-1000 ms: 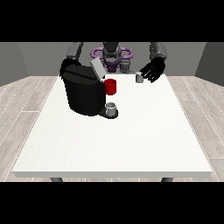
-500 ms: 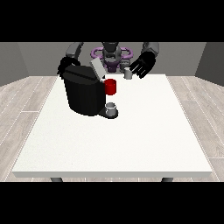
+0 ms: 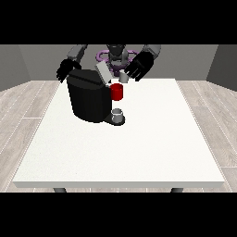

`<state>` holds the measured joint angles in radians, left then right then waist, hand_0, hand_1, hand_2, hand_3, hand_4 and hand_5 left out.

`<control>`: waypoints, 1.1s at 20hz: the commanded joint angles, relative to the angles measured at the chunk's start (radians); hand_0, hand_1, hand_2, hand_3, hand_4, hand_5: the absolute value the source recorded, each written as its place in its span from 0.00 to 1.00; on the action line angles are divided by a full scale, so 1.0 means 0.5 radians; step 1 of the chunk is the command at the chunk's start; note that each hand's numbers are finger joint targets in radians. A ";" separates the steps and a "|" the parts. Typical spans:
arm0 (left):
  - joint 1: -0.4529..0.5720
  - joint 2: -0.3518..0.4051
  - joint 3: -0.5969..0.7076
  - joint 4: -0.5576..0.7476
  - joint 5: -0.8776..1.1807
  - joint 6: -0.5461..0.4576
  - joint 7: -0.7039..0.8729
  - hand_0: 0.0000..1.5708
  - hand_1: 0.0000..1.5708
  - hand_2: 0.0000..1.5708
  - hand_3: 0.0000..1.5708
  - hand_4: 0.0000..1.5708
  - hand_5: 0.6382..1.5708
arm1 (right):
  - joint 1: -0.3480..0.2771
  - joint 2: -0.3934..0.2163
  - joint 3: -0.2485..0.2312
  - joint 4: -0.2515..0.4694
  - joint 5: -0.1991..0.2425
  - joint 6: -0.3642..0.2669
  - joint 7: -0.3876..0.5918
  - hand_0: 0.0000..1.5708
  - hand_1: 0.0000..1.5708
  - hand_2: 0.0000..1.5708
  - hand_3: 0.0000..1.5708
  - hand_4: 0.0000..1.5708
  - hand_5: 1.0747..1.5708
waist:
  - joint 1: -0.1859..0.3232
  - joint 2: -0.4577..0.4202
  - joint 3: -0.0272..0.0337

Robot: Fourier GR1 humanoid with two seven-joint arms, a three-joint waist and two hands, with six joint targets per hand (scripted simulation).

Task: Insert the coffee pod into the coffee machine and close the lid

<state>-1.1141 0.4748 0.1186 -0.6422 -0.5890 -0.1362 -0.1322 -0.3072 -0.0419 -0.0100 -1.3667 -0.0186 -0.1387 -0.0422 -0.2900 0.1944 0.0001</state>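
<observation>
The hand at the view's right [image 3: 140,65] is hovering above the far part of the white table [image 3: 139,139], its dark fingers curling down around the small grey coffee pod [image 3: 123,77], which is sitting just below and toward the camera-side of the palm, at the fingertips. The pod is off the table surface, so the hand appears to be grasping it, though how the fingers close on it is too small to make out fully.

Just to that hand's side, toward the view's left, the light grey lid [image 3: 103,72] of the black coffee machine [image 3: 89,96] is standing tilted open, its upper edge nearly level with the pod. Below the hand and nearer the camera, a red part [image 3: 117,91] is showing on the machine's front, and lower still a small grey cup [image 3: 118,114] is resting on the machine's base.

The hand at the view's left [image 3: 67,70] is hanging beside the machine's far upper corner, fingers relaxed and pointing downward, holding nothing.
</observation>
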 commanded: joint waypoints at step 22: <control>-0.103 -0.111 -0.044 -0.008 -0.103 0.010 0.016 0.75 0.75 0.80 0.76 0.31 1.00 | -0.044 -0.075 -0.182 0.081 -0.091 0.016 -0.111 0.00 0.00 0.00 0.00 0.33 1.00 | 0.044 0.116 0.001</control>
<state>-1.1592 0.4233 0.1018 -0.6323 -0.6350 -0.1256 -0.1194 -0.3147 -0.0408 -0.0511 -1.3588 -0.0374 -0.1543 -0.0686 -0.2872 0.2391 0.0001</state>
